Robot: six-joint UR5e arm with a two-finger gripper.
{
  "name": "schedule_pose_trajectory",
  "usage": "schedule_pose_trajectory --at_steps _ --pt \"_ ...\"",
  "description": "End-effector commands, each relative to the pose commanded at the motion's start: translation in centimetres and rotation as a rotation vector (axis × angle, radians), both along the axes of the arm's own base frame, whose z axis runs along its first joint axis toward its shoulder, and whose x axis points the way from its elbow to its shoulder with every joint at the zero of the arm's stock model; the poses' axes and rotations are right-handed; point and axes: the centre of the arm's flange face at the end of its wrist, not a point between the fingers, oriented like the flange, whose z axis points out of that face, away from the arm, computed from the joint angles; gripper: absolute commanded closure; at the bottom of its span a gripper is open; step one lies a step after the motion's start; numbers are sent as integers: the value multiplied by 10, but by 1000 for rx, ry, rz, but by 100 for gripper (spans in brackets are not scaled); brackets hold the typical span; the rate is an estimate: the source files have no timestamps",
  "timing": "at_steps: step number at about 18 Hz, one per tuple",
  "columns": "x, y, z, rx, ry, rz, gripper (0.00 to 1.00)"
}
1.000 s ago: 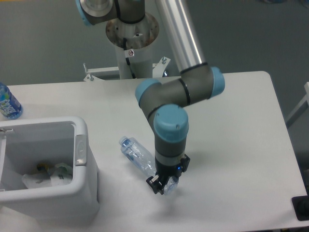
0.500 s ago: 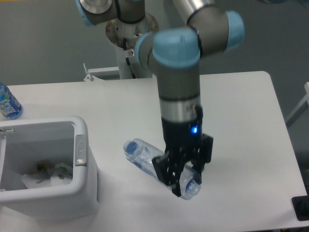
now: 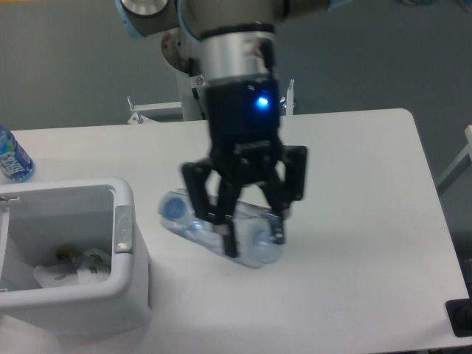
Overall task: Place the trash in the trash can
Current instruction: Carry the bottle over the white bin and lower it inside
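Note:
My gripper (image 3: 251, 237) is shut on the clear bluish plastic bottle (image 3: 214, 230) and holds it lifted above the table, lying roughly level with its cap end toward the left. The bottle hangs just right of the white trash can (image 3: 127, 193), which stands at the front left with a grey oval latch (image 3: 122, 228) on its right side. The crumpled white wrapper (image 3: 81, 267) lies inside the can on its floor.
A bottle with a bright blue label (image 3: 11, 156) stands at the far left edge of the white table (image 3: 369, 192). The arm's base post (image 3: 203, 81) stands behind the table's back edge.
My gripper has risen from the table with the clear bottle in it, appearing much larger and closer to the camera.

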Motion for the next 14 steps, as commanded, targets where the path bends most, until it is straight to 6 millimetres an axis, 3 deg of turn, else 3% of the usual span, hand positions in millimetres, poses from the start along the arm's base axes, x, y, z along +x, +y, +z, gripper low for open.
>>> schedule_pose_trajectory --at_steps 2,5,6,8,9,12,14 --pt "37 19 -8 -12 -6 -62 44" --pt "68 41 -30 -41 -26 -119 43" --pt "74 49 -37 -50 -31 -133 36" --pt "76 54 -45 -63 -29 -146 5" --pt "79 54 -44 -63 -29 -148 0" --pt "85 47 -29 -44 -16 -152 0" --pt "77 45 -35 -57 -18 -135 0"
